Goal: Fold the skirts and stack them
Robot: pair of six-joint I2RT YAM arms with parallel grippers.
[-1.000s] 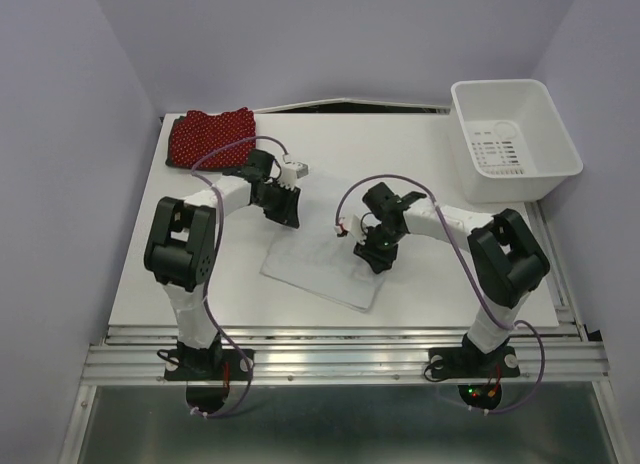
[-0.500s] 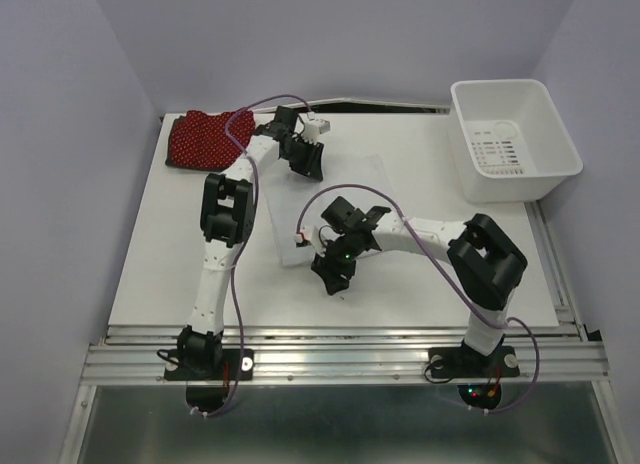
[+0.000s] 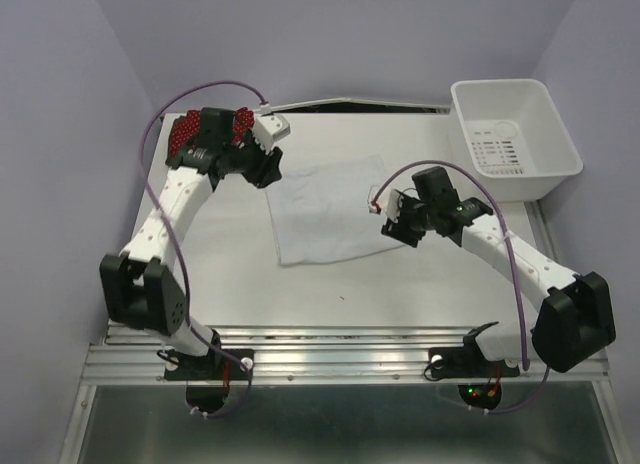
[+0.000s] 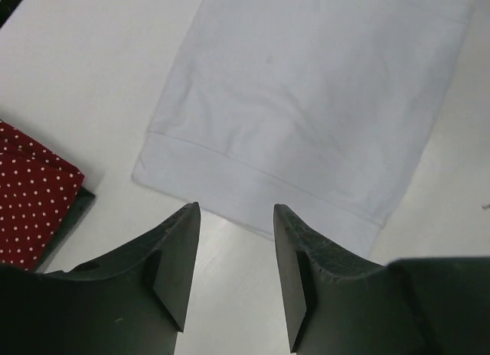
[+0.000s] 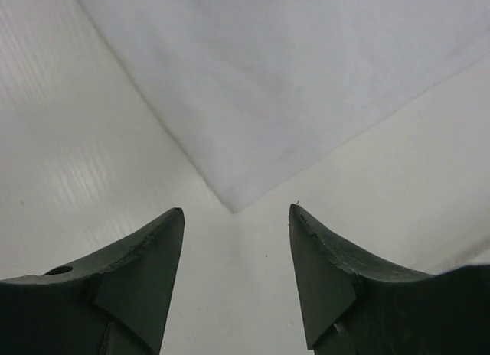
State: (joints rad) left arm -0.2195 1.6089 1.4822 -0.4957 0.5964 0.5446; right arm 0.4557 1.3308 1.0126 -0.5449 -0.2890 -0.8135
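Both half-open, empty: left end effector (image 4: 233,217), right end effector (image 5: 236,217) flank flat white skirt (image 3: 328,209).

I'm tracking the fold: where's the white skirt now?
Overhead, the white skirt lies flat between the left gripper and right gripper, right of the red skirt.

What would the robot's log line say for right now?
white skirt: flat on table | red skirt: far left corner | left gripper: open, empty, near banded edge | right gripper: open, empty, near skirt corner

No readable text, labels, numbers — none anywhere.
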